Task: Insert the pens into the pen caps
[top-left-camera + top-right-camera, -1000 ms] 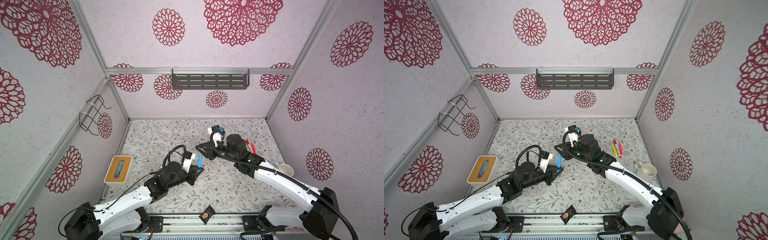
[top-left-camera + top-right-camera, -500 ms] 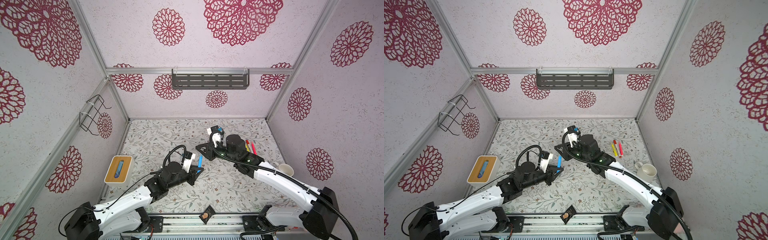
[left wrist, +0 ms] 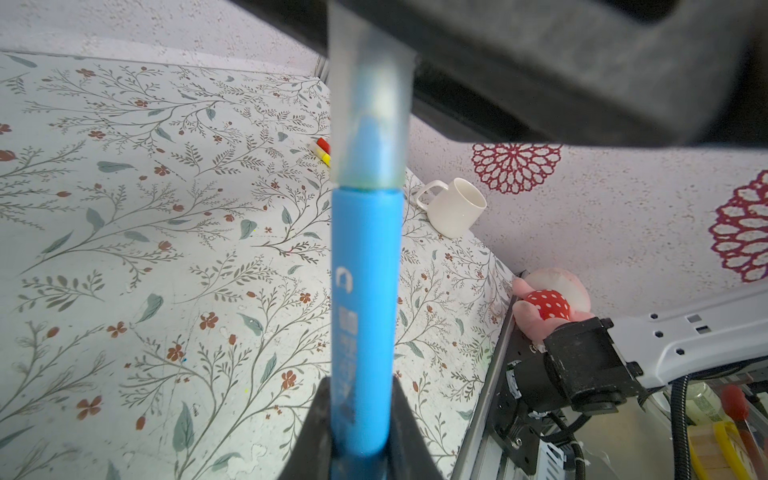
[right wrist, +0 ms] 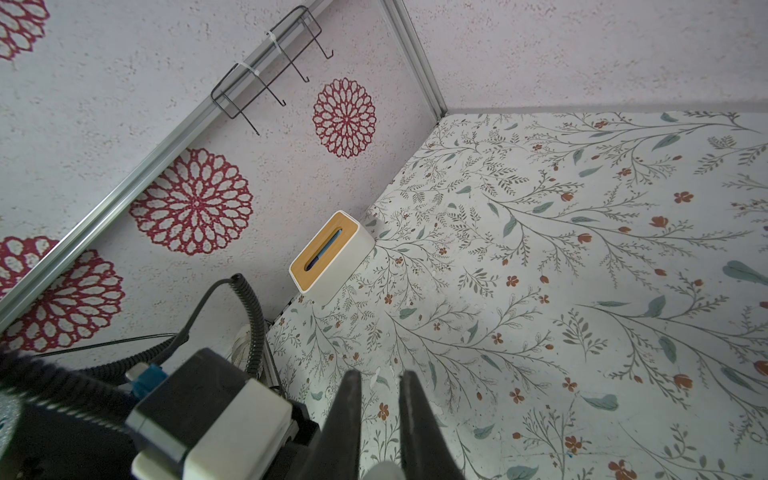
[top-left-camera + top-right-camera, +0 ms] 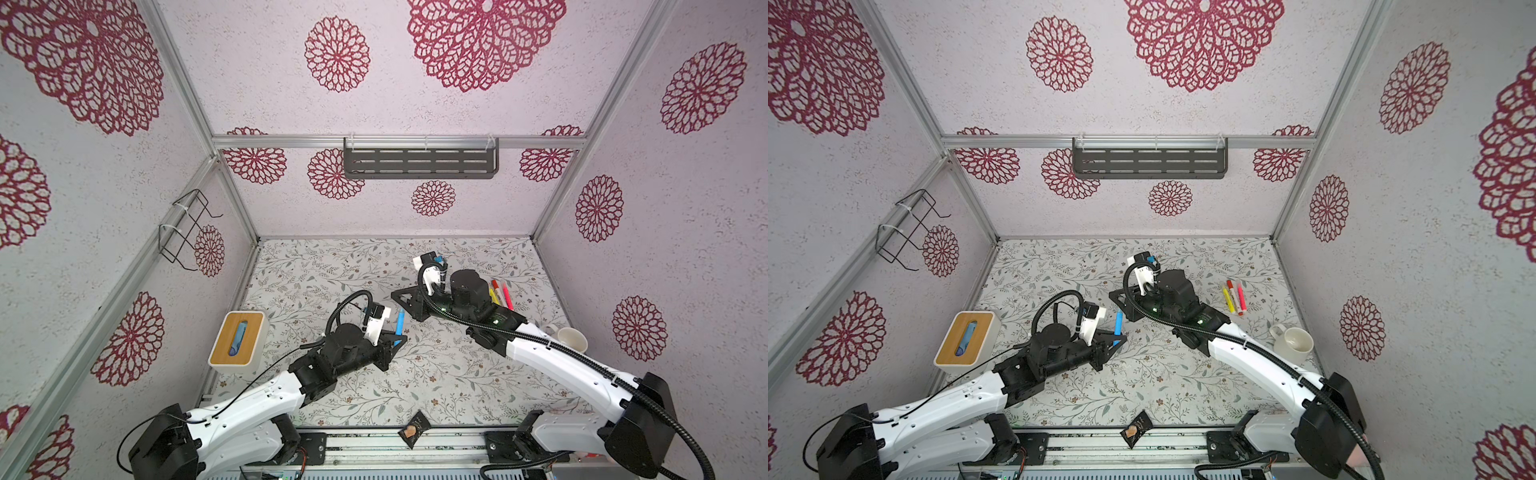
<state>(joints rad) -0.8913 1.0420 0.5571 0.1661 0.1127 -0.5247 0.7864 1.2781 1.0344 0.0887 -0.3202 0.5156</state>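
Between the two arms, about mid-table, is the blue pen [image 3: 363, 311]. The left gripper [image 3: 360, 388] has it pinched at the near end, fingers tight on the barrel. The pen's far end is sleeved in a frosted see-through pen cap [image 3: 368, 124], which sits right down against the blue barrel in the left wrist view. The cap's other end runs up to the dark bulk of the right arm's tool.

The right gripper [image 4: 380, 380] has its fingers narrow, with a pale rounded bit between them at the frame edge, so it looks clamped on that cap. In both top views the pen angles from the left gripper toward the right one.

Over by the right wall, the yellow pen [image 5: 1227, 300], red pen [image 5: 1232, 293] and pink pen [image 5: 1241, 298] lie side by side on the floral table [image 5: 1059, 266]. A white mug [image 5: 1292, 345] is near them, and a wood-topped white box [image 5: 965, 338] sits by the left wall.
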